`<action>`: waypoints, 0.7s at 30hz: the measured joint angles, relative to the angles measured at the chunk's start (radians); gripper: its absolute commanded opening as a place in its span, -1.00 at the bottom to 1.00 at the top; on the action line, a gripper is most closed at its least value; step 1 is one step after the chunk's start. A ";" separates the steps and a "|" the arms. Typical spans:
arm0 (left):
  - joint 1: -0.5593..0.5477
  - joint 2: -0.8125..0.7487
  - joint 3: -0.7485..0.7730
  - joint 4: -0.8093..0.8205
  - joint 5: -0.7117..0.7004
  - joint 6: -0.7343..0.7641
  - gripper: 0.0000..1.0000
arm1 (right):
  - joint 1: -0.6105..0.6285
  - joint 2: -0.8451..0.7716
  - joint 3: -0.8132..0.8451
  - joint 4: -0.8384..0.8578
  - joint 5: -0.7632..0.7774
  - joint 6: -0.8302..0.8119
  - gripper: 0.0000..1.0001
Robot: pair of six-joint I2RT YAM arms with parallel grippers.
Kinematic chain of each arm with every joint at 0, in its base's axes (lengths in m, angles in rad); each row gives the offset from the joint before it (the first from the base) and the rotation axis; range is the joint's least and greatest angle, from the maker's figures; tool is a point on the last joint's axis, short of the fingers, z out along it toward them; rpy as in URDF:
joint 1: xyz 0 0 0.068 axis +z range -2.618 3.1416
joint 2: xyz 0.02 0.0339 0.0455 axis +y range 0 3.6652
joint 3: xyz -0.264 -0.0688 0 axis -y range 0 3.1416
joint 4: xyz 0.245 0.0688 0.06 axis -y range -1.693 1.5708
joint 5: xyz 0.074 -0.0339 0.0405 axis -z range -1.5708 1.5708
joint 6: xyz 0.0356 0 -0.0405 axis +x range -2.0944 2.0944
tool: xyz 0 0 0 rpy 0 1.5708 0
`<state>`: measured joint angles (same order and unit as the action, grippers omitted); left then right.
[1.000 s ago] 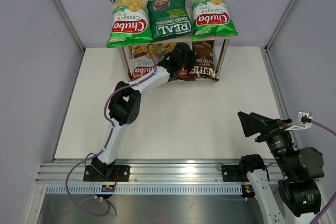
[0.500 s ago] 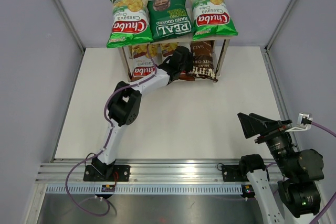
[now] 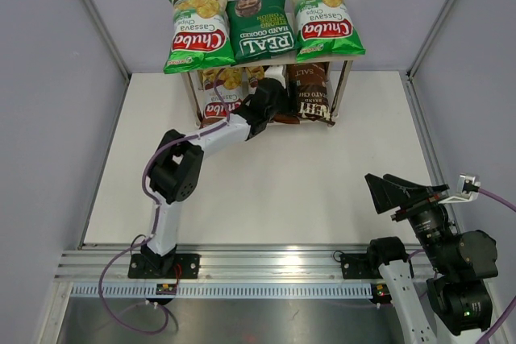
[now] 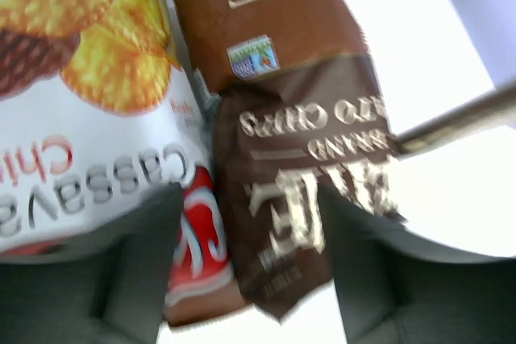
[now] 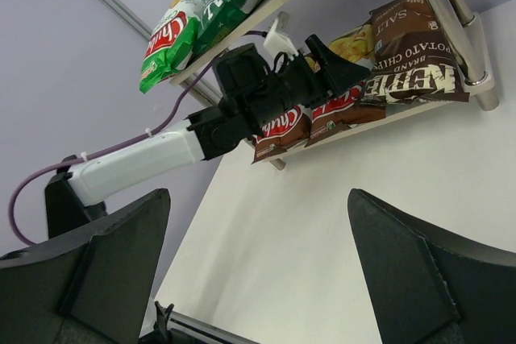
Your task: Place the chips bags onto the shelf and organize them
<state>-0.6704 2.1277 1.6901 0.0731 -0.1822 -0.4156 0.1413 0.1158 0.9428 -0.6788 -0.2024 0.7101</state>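
The shelf (image 3: 346, 86) stands at the table's far edge. Its top tier carries a light-green Chuba bag (image 3: 199, 31), the dark-green REAL bag (image 3: 258, 26) and a second light-green Chuba bag (image 3: 324, 20). On the lower tier lie a brown Chuba bag (image 3: 216, 96), a second brown Chuba bag (image 4: 193, 239) and the Kettle bag (image 3: 313, 96). My left gripper (image 3: 270, 98) is open at the lower tier's front, its jaws astride the near ends of the middle Chuba bag and the Kettle bag (image 4: 298, 191). My right gripper (image 3: 403, 191) is open and empty at the near right.
A metal shelf leg (image 4: 459, 118) stands just right of the Kettle bag. Grey walls enclose the white table (image 3: 266, 191) on three sides. An aluminium rail (image 3: 258, 267) runs along the near edge.
My left arm's elbow has swung left and the gripper has shifted slightly left at the lower tier, uncovering more of the Kettle bag. The right arm is still.
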 measured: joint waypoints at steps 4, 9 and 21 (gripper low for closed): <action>-0.011 -0.119 -0.157 0.064 0.018 -0.035 0.98 | 0.000 0.001 -0.008 0.000 0.001 -0.027 0.99; -0.031 -0.276 -0.320 0.090 0.003 -0.051 0.98 | 0.000 0.035 -0.029 -0.015 0.019 -0.093 0.99; -0.043 -0.875 -0.613 -0.016 -0.167 -0.018 0.98 | 0.000 0.200 -0.030 -0.046 0.108 -0.264 0.99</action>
<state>-0.7132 1.2530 1.0775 0.0566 -0.3492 -0.4332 0.1413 0.3161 0.9127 -0.7246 -0.0948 0.4461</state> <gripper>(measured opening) 0.987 0.993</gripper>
